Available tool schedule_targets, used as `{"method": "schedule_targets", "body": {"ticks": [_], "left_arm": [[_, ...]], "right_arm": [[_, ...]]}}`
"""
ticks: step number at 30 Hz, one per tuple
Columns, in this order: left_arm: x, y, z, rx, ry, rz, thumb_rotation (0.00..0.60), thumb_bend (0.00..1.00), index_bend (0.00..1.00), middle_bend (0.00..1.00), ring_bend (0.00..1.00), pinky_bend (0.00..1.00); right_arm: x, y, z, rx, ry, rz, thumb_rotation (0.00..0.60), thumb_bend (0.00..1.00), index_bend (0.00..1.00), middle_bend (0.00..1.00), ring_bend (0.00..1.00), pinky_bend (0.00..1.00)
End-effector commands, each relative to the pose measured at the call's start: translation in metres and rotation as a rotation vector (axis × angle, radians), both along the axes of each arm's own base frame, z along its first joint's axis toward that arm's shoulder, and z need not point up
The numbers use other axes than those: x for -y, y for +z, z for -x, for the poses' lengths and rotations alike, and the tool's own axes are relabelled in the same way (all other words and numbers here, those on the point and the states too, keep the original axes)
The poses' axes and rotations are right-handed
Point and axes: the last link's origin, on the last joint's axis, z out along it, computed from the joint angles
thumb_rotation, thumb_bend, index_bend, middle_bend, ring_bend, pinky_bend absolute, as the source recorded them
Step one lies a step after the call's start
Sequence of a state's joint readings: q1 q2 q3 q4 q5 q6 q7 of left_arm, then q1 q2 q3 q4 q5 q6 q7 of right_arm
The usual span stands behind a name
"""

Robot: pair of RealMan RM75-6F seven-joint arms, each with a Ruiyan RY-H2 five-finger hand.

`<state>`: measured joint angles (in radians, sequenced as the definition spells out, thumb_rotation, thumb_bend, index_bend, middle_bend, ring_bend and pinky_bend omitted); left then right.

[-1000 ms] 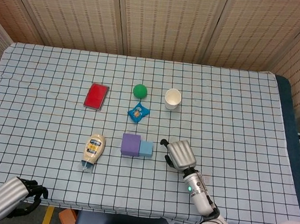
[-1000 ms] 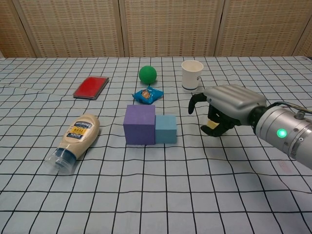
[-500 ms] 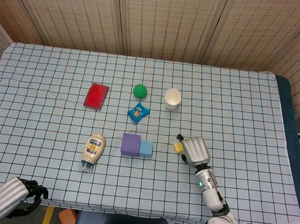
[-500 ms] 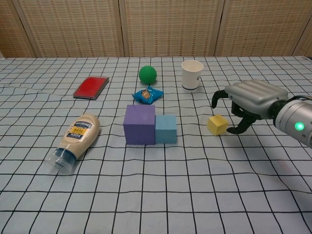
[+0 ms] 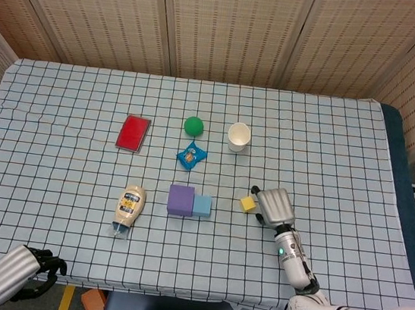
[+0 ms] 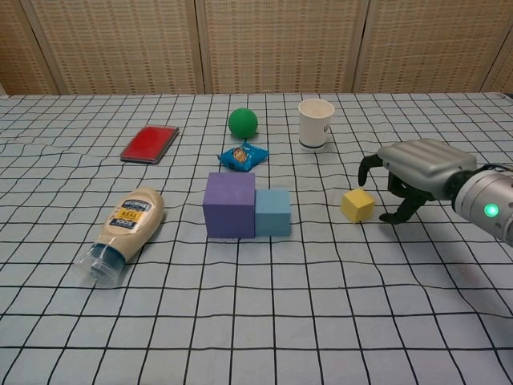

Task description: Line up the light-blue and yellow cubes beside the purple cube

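Since a moment ago my right hand (image 6: pixel 417 172) has drawn back from the yellow cube (image 6: pixel 357 205), which now sits free on the tabletop (image 6: pixel 256 321), near but apart from the light-blue cube (image 6: pixel 272 212) touching the purple cube (image 6: pixel 230 204). My fingers (image 6: pixel 398 215) are spread, holding nothing. It looks light and rigid; I'd pinch opposite flat faces. My left hand (image 5: pixel 12 274) hangs curled in at the tabletop's edge.

Bright even light, sharp, soft shadows
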<state>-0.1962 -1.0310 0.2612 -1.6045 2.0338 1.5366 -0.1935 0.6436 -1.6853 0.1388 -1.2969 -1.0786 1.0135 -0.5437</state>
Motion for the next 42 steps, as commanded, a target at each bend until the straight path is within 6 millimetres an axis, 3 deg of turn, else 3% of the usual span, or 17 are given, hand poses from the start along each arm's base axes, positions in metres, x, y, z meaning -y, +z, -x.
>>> {"method": "schedule_targets", "body": {"ticks": [1, 12, 28, 42], "left_arm": [[0.0, 0.0, 0.0, -0.001, 0.001, 0.001, 0.6, 0.52, 0.49, 0.61, 0.56, 0.78], [0.0, 0.0, 0.0, 0.0, 0.001, 0.0, 0.6, 0.52, 0.49, 0.61, 0.56, 0.78], [0.001, 0.0, 0.0, -0.001, -0.002, 0.004, 0.6, 0.52, 0.49, 0.61, 0.56, 0.78], [0.001, 0.0, 0.0, -0.001, -0.003, 0.004, 0.6, 0.52, 0.49, 0.61, 0.56, 0.78]], "right_arm": [[0.0, -0.002, 0.0, 0.005, 0.004, -0.005, 0.6, 0.14, 0.36, 0.96, 0.85, 0.89], [-0.004, -0.006, -0.002, 0.021, 0.017, -0.02, 0.6, 0.14, 0.38, 0.96, 0.85, 0.89], [-0.007, -0.007, -0.006, 0.051, 0.029, -0.005, 0.6, 0.14, 0.57, 0.96, 0.86, 0.9], [-0.012, -0.016, -0.032, 0.159, 0.04, -0.006, 0.6, 0.14, 0.59, 0.96, 0.86, 0.9]]}}
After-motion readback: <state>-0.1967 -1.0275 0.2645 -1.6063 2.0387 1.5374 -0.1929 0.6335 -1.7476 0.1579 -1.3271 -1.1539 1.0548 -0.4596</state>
